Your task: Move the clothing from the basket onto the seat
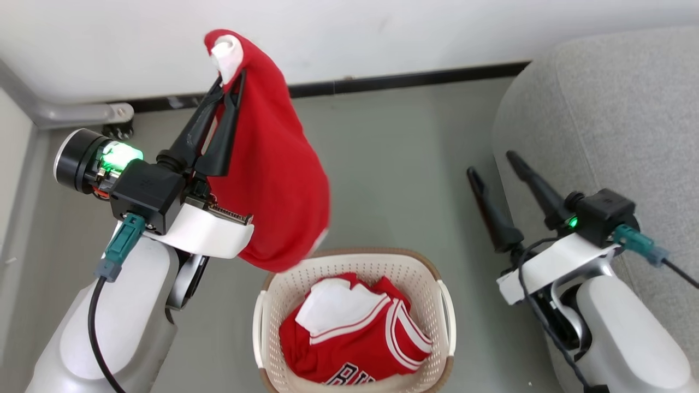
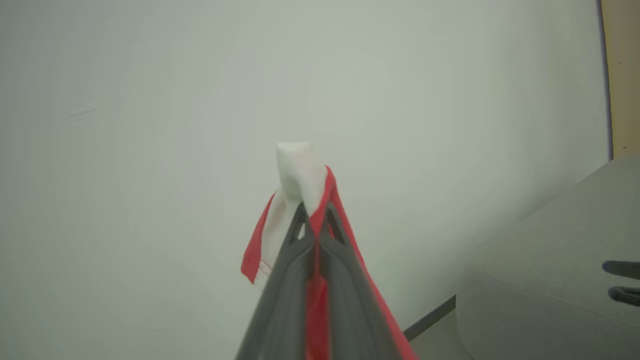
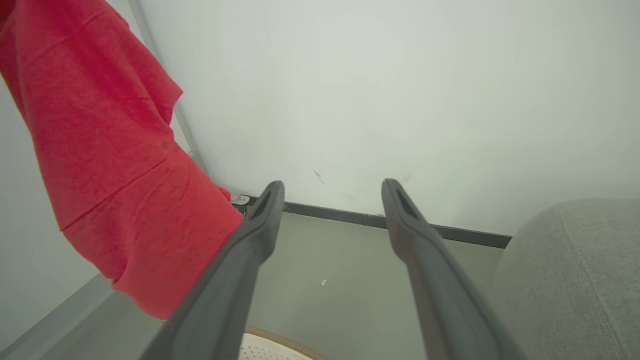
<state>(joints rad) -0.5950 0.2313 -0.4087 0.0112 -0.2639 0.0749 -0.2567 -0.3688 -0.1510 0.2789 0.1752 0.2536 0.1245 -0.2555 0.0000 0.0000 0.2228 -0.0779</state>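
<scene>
Our left claw (image 1: 231, 78) grips a red garment (image 1: 273, 180) hanging lengthwise beneath it, hem seemingly clear of the basket (image 1: 437, 273); the sofa (image 1: 611, 109) lies well to its right, just beyond our released, empty right claw (image 1: 491, 164).

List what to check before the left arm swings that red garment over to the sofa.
1. Grip: left gripper shut on the red garment, a white fold poking past the fingertips: ok.
2. Hem clear of the basket: in the head view it hangs close to the far rim, height unclear: cannot tell.
3. Right gripper open and empty: ok.
4. Route to the sofa: the right gripper stands between garment and sofa and may snag the cloth: not ok.
5. Landing spot: the visible sofa fabric is bare: ok.
6. Basket emptied: a jersey lies inside: not ok.
</scene>
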